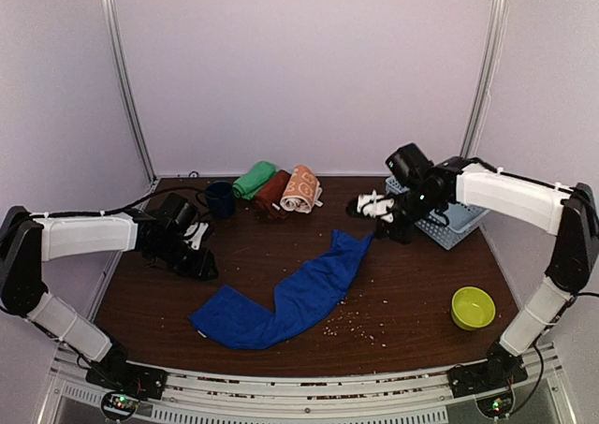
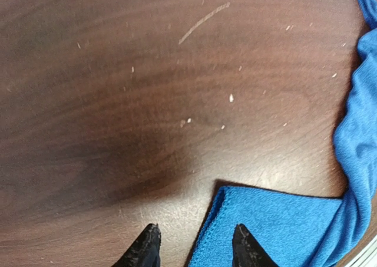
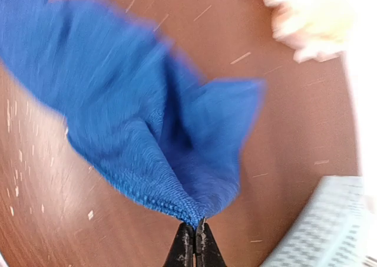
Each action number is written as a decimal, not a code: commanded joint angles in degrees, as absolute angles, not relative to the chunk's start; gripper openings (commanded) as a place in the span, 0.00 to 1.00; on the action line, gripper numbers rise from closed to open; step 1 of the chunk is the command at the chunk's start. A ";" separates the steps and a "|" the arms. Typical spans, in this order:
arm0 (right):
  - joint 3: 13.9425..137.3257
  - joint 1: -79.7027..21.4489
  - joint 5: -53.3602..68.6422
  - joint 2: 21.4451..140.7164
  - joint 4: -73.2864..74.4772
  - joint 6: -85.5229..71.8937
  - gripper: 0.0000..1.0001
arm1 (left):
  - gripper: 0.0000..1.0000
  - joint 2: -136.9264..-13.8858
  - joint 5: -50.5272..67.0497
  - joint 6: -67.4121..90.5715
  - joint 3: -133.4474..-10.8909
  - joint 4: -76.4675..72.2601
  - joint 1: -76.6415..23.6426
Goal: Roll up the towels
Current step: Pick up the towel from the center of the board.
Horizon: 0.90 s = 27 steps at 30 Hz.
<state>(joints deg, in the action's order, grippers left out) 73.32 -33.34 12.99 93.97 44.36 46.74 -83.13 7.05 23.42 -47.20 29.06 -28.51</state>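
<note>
Royal blue cloth towel: right gripper clamps its 2 o'clock corner, left gripper apart; draw it flat.

A blue towel lies on the brown, crumb-flecked table; the jaws stand apart, straddling its corner edge.

Dark wooden table, pale lilac walls behind

White arm shells, black joints, slim black right claw
</note>
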 commanded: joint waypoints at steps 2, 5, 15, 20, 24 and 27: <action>81.93 -27.13 19.43 87.09 42.57 35.64 0.00 | 0.42 -80.42 6.55 21.93 -48.02 28.61 -28.64; 77.55 -25.74 18.97 88.01 41.06 33.46 0.00 | 0.38 -79.06 7.81 21.59 -46.99 28.29 -28.64; 70.90 -25.67 16.94 86.64 37.84 29.33 0.00 | 0.28 -76.55 5.05 26.78 -44.95 35.80 -31.95; 71.00 -25.57 16.93 86.84 38.08 29.27 0.00 | 0.27 -74.76 2.25 31.70 -44.64 47.40 -31.98; 71.10 -25.56 17.53 86.84 38.15 29.33 0.00 | 0.31 -72.82 5.95 34.42 -42.08 50.91 -31.93; 71.02 -25.53 17.41 87.05 37.86 29.48 0.00 | 0.32 -71.37 8.52 35.86 -40.20 49.10 -31.89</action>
